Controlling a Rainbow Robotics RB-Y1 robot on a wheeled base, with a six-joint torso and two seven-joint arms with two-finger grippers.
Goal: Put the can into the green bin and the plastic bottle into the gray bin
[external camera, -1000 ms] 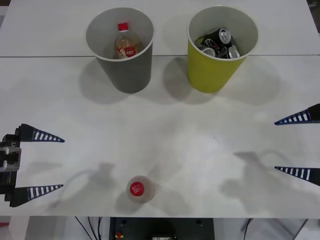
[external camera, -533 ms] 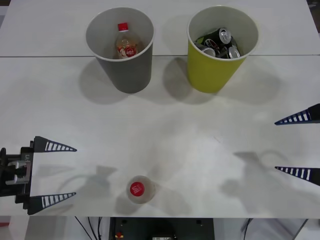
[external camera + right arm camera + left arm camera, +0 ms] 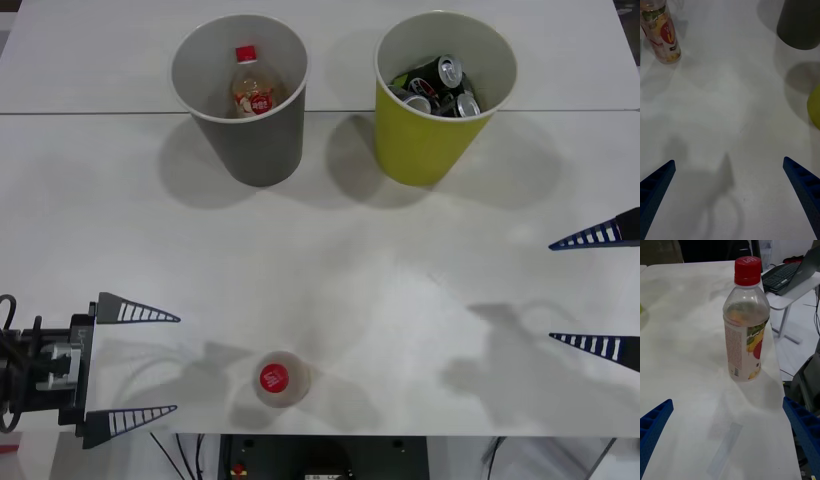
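Note:
The plastic bottle (image 3: 278, 378), clear with a red cap and a red-and-yellow label, stands upright near the table's front edge; it also shows as the bottle (image 3: 746, 322) and bottle (image 3: 661, 33). My left gripper (image 3: 176, 363) is open, level with the bottle and a short way to its left, fingers pointing at it, as the left gripper (image 3: 727, 402) shows. My right gripper (image 3: 552, 291) hangs open at the right edge, and nothing sits between the fingers of the right gripper (image 3: 729, 161). The gray bin (image 3: 250, 140) stands far left, the green bin (image 3: 420, 140) far right with several black cans (image 3: 440, 85) inside.
A stubbier red-capped bottle (image 3: 253, 92) lies inside the gray bin. The gray bin (image 3: 799, 26) and green bin (image 3: 814, 108) are far from the right gripper. Beyond the table's front edge a laptop keyboard (image 3: 786, 273) sits on a side table.
My left gripper has moved right and toward the front edge, closing the distance to the plastic bottle, still open. The right arm, bottle and bins have not moved.

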